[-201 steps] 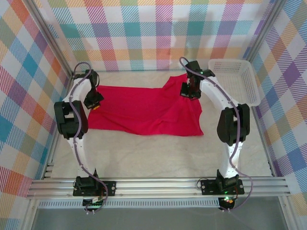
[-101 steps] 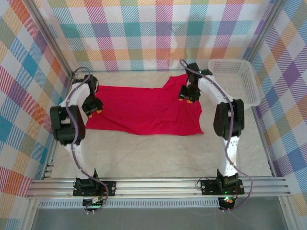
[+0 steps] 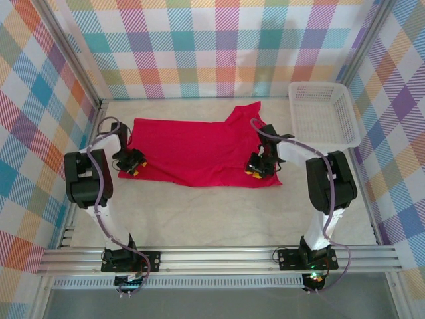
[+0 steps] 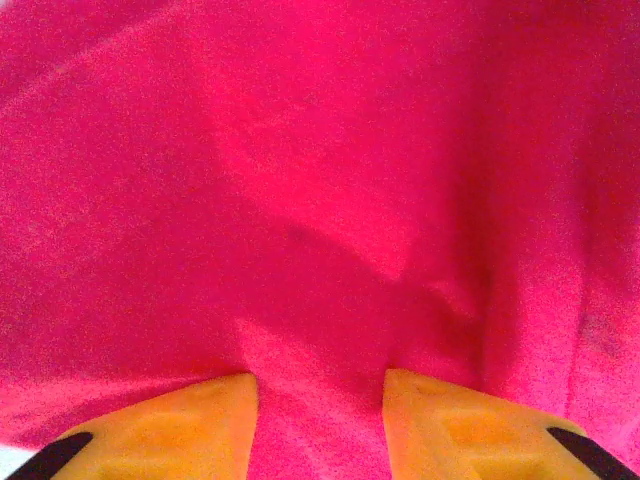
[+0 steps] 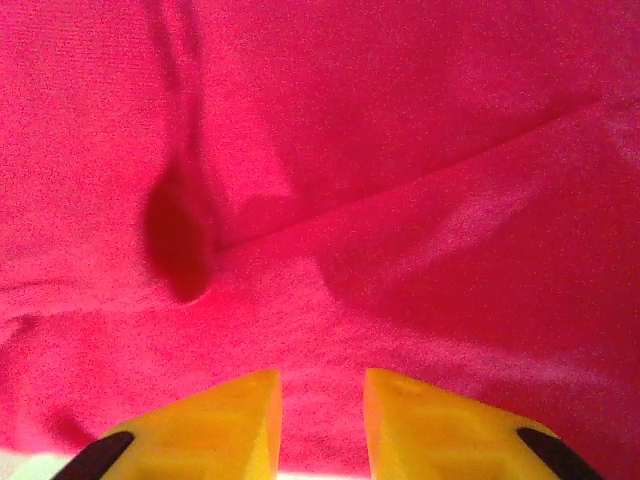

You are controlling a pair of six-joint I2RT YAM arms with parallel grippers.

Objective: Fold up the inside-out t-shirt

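Status, all positions referenced to the white basket (image 3: 323, 85), which is sitting at the far right of the table (image 3: 212, 212).

- The red t-shirt (image 3: 199, 149) is lying spread out on the table to the left of the basket. Its raised far corner is pointing toward the basket's far-left corner and sitting close to it, not touching. The rest of the cloth is stretching away from the basket.
- The right gripper (image 3: 255, 169) is sitting down on the shirt's near edge, left of the basket and closer to the arm bases than the basket is. That is the shirt corner nearest the basket's front.
- The left gripper (image 3: 135, 163) is sitting on the near edge too, at the end of the shirt farthest from the basket, well apart from it.
- In the left wrist view, the yellow fingers (image 4: 170, 425) are standing partway apart. Red cloth is filling the gap and puckering up between them. Can't tell whether they're pinching it or just resting on it.
- In the right wrist view, the fingers (image 5: 440, 425) are sitting closer together, again with red cloth between them and a crease running across ahead. Same here: can't tell whether they're clamping or loose.
- A sliver of pale table is showing at the bottom-left corner of both wrist views.
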